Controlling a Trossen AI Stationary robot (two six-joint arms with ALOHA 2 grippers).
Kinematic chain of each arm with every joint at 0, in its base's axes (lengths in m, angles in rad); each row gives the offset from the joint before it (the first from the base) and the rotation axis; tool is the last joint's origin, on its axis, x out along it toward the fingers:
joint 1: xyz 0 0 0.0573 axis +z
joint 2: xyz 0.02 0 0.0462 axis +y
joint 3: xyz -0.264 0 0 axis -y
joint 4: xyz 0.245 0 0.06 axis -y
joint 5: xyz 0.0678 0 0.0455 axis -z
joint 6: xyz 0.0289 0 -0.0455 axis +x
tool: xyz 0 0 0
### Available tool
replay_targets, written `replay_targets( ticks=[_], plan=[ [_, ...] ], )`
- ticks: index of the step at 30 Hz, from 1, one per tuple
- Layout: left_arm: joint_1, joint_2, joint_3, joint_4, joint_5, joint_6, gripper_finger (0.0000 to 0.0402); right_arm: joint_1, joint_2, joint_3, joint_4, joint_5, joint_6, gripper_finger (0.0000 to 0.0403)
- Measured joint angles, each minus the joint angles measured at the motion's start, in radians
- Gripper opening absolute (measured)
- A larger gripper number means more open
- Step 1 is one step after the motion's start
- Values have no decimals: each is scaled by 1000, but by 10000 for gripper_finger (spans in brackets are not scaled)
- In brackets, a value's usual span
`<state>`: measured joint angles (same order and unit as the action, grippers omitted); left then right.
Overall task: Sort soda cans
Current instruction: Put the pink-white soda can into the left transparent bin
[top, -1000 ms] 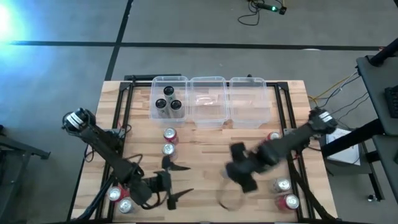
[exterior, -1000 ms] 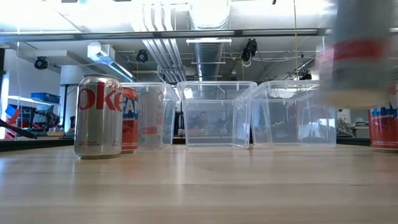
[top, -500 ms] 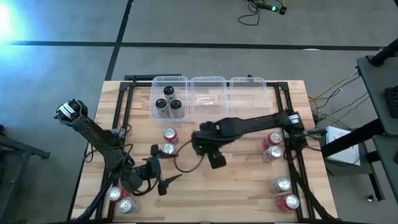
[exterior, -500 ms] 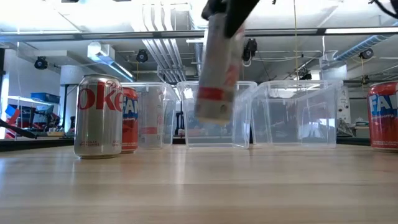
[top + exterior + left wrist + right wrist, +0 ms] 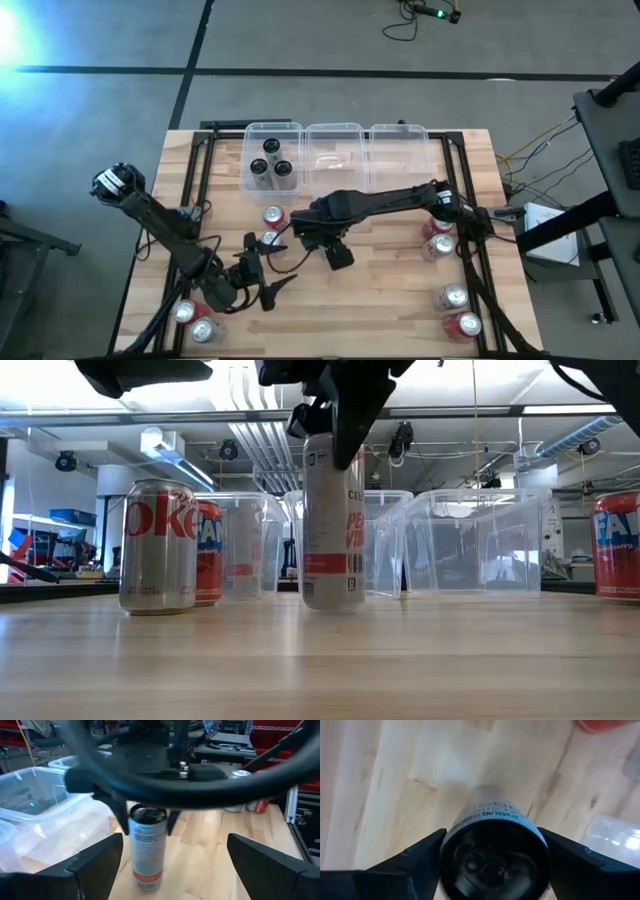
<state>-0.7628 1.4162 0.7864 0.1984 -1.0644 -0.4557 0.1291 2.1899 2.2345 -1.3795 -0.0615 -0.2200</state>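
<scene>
My right gripper reaches to the table's middle and is shut on a slim silver soda can with a red band, which stands upright. My left gripper hovers open near the front left, pointing at that can from a distance. A silver can and a red can stand just to the left. Three slim silver cans with black tops stand in the left clear bin. More cans stand at the front left and along the right side. My right gripper pinches the slim can's upper end between its two fingers, one on each side of the rim. The fingers come from above, pointing down. The can is upright with its base at the table top; whether it rests there I cannot tell.
Two more clear bins, middle and right, stand in a row at the far edge. Red and silver cans stand by the right edge. Bare wood lies at the front middle of the table.
My right gripper has carried the slim can from the front right toward the table's left and far side, to the middle. The can hung high and tilted half a second ago; now it is upright and lowered to the table top. My left gripper has shifted slightly toward the far edge.
</scene>
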Motion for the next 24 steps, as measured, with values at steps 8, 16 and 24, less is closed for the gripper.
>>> replay_targets(
  ticks=[8, 16, 24],
  plan=[
    [7, 39, 44, 12, 1, 12, 343, 10, -10, 6, 9, 2, -27, 329],
    [111, 124, 163, 11, 113, 26, 345, 70, -140, 32, -65, 106, 38, 333],
    [256, 127, 276, -190, 247, 51, 346, 187, -376, -41, -153, 206, 339, 307]
  ],
)
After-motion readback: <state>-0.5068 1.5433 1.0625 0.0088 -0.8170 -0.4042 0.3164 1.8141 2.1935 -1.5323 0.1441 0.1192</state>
